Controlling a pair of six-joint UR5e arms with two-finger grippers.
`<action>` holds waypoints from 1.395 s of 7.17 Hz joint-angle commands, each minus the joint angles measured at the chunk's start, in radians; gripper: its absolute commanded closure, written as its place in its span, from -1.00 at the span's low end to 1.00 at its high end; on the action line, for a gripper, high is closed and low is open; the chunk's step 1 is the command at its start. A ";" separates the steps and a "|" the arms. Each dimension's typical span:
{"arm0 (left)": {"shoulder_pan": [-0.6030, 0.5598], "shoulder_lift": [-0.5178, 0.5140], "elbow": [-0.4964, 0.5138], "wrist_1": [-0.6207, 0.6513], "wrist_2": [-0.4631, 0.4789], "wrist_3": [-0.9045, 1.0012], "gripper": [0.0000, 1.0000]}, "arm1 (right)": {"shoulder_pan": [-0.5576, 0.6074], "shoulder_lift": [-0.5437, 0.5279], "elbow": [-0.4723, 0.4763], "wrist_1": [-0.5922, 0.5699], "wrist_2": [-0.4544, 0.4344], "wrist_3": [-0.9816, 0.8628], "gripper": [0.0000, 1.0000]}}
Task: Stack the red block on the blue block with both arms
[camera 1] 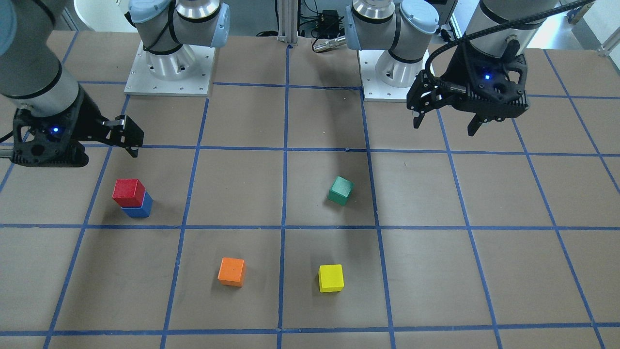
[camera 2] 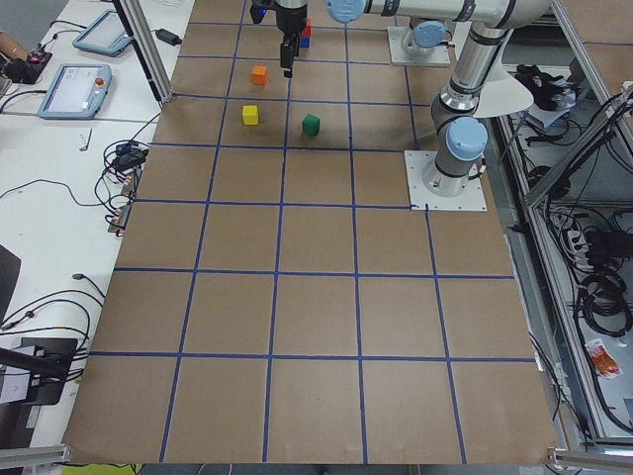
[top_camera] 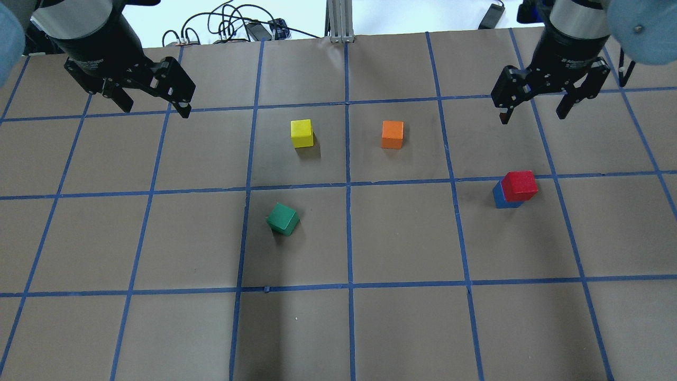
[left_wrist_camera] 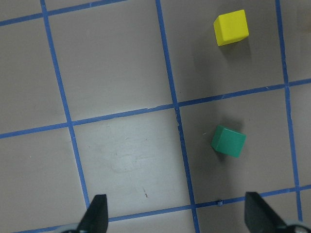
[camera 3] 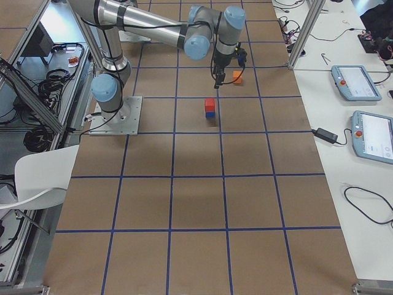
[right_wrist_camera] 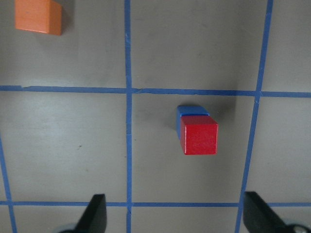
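The red block (top_camera: 519, 185) sits on top of the blue block (top_camera: 500, 198) on the table's right side, slightly offset. The stack also shows in the front-facing view, red block (camera 1: 129, 192) over blue block (camera 1: 140, 209), and in the right wrist view, red block (right_wrist_camera: 199, 137) over blue block (right_wrist_camera: 190, 110). My right gripper (top_camera: 531, 117) is open and empty, raised beyond the stack and clear of it. My left gripper (top_camera: 155, 111) is open and empty, raised at the far left. In the left wrist view its fingertips (left_wrist_camera: 97, 213) frame bare table.
A green cube (top_camera: 283, 218) lies tilted left of centre. A yellow cube (top_camera: 301, 132) and an orange cube (top_camera: 392, 134) sit farther out, near the middle. The two arm bases (camera 1: 169, 72) stand at the robot's table edge.
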 commanded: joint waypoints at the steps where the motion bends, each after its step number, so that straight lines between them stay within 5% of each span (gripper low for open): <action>1: 0.000 -0.001 -0.001 0.002 -0.001 0.000 -1.00 | 0.081 0.000 -0.028 0.016 -0.002 0.044 -1.00; 10: 0.000 -0.001 -0.001 0.002 -0.001 0.000 -1.00 | 0.079 -0.079 -0.005 0.055 0.044 0.078 -1.00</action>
